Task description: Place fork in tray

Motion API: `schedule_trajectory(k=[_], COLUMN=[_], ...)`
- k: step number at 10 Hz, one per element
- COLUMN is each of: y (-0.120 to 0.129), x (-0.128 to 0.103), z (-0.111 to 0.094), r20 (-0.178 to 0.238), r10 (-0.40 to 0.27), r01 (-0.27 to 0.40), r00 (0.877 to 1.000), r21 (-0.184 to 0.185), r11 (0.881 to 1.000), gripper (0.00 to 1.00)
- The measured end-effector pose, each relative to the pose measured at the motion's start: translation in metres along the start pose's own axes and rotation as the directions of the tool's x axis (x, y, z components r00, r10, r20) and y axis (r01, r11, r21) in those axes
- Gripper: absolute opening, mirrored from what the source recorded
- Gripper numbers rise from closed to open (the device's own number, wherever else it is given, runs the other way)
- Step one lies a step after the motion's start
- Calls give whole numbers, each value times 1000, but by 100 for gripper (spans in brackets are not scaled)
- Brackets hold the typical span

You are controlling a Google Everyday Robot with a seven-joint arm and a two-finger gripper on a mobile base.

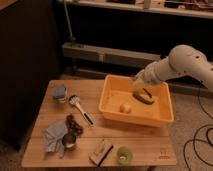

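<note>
Dark shelving is filling the background, and a wooden table is occupying the lower part of the frame. The tray is sitting on the right half of the table, right of frame centre. A white robot arm is reaching in from the right edge of the frame. It is positioning the gripper over the upper right part of the tray, above the far rim. The gripper is closed, but whether it is clamped on anything cannot be told.

The fork is lying inside the tray, in its upper right area, just below the gripper. Contact between the two cannot be confirmed. A pale round item is resting on the tray floor, to the lower left of the fork.

Left of the tray, a white-headed brush is lying on the table. A blue cloth and a metal can are sitting at the lower left. A green cup is standing near the bottom edge, below the tray.
</note>
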Motion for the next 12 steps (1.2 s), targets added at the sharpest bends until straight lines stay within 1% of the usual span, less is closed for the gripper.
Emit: schedule_trajectory(k=[1,2,4,5,6,8,10,12], y=[1,6,21,24,26,27,27,26], x=[8,12,18,19,19,27,44,54], z=[3,11,26,31,38,47,51,52], r20=[9,17,20,17,5,-34,-88,-125], r10=[17,29,38,38,36,39,47,48], r01=[-17,-29,-37,-37,-36,-42,-54,-59], r00=[1000,999,999,999,999,999,995,991], r21=[-11,-33,-67,-75,-83,-89,-89,-89], r11=[1000,999,997,997,996,995,995,994], gripper=[0,0,0,0,0,0,0,0])
